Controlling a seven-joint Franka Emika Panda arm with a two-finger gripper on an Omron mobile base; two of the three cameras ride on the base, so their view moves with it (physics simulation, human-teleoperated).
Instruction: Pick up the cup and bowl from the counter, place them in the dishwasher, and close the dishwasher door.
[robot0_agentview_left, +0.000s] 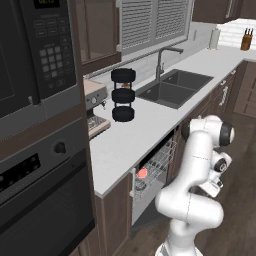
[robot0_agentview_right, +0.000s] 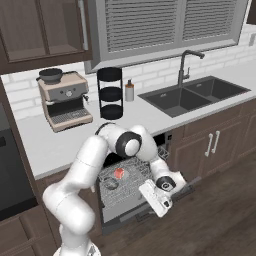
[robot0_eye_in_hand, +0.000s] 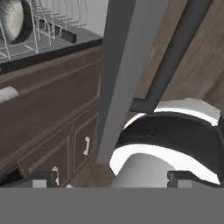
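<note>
Two dishes sit in the white rack of the dishwasher (robot0_agentview_right: 127, 182), centre of the right base view: bowl (robot0_agentview_right: 110, 183) on the left, cup (robot0_agentview_right: 119, 173) just right of it and a bit further back, close together. In the left base view I see the cup (robot0_agentview_left: 142, 173) as a red spot in the rack, lower centre, with the bowl (robot0_agentview_left: 139, 185) just below it. Counter (robot0_agentview_left: 130, 135) runs from left centre up to the right past the sink (robot0_agentview_left: 172, 86); a black three-tier rack (robot0_agentview_left: 123, 95) stands on it left of the sink. Coffee machine (robot0_agentview_right: 65, 100) is upper left in the right base view, tier rack (robot0_agentview_right: 109, 93) beside it, faucet (robot0_agentview_right: 184, 62) further right.

Dishwasher door (robot0_agentview_right: 150, 200) is not shut; my arm covers only part of it. Gripper (robot0_agentview_right: 156, 200) hangs low at the rack's front right corner. In the hand view, fingertips (robot0_eye_in_hand: 43, 178) sit at the bottom corners, spread wide apart, nothing between them. Rack wires show upper left, a grey panel edge runs down the middle.
</note>
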